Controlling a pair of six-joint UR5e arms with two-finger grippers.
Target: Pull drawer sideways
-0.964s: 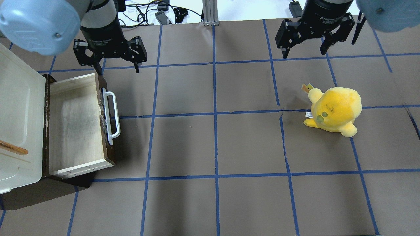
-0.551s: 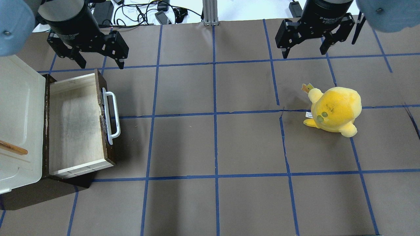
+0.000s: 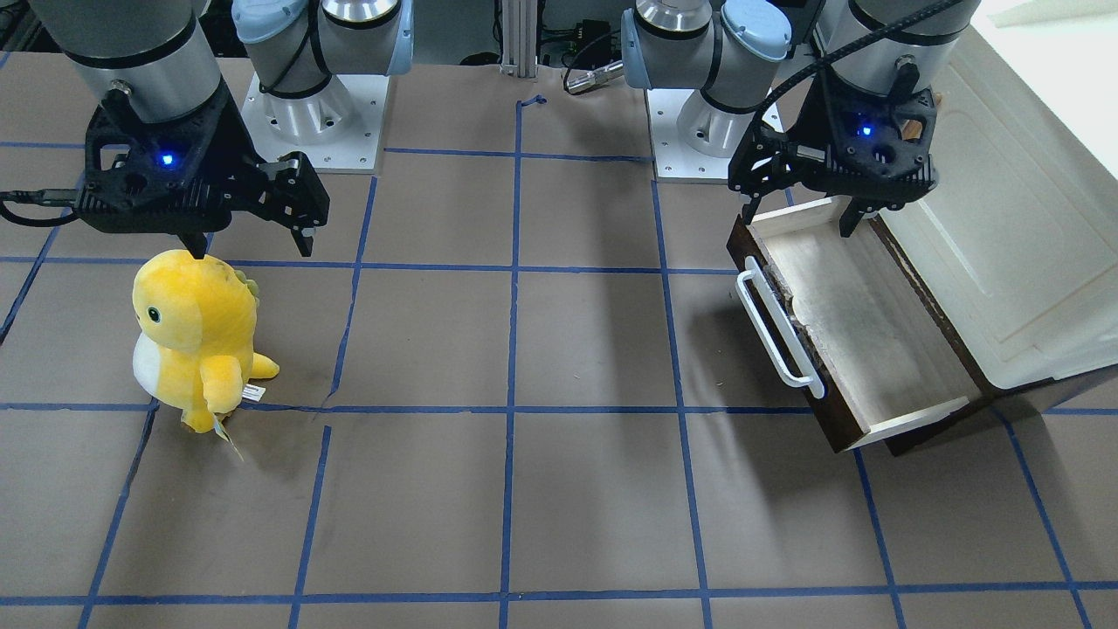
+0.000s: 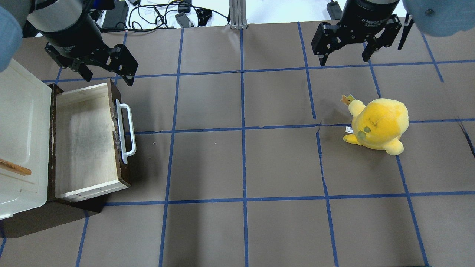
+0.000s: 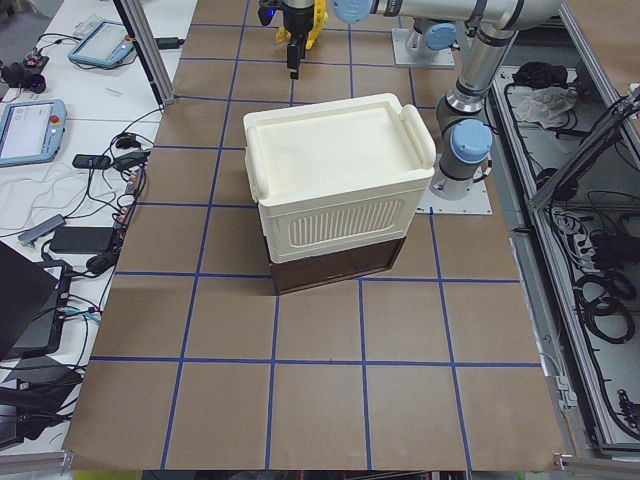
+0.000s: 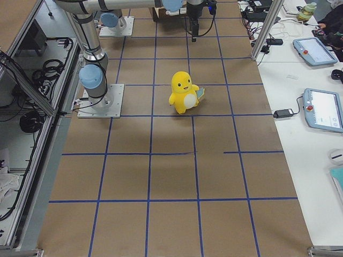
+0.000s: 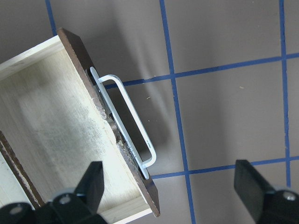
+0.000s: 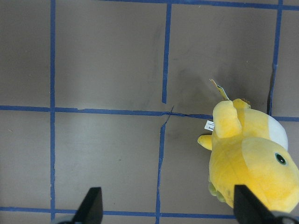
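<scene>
The drawer (image 4: 87, 141) stands pulled well out from the cabinet (image 4: 18, 122), its pale inside bare and its handle (image 4: 126, 131) on the side away from the cabinet. The left pincer (image 4: 108, 79) hangs released and holding nothing above the drawer's end corner, just out from the cabinet's front. The right pincer (image 4: 344, 61) is also spread and empty, well apart from the cabinet, near the plush (image 4: 378, 124).

Judged from here, so little of the drawer seems left inside that another pull may bring it off the cabinet and tip it. A descent at this spot may strike the drawer wall instead of the handle. Nothing holds the cabinet, so it may slide over the table (image 4: 241, 167).

Count: one drawer, one handle, one cabinet, one plush, two pincers.
</scene>
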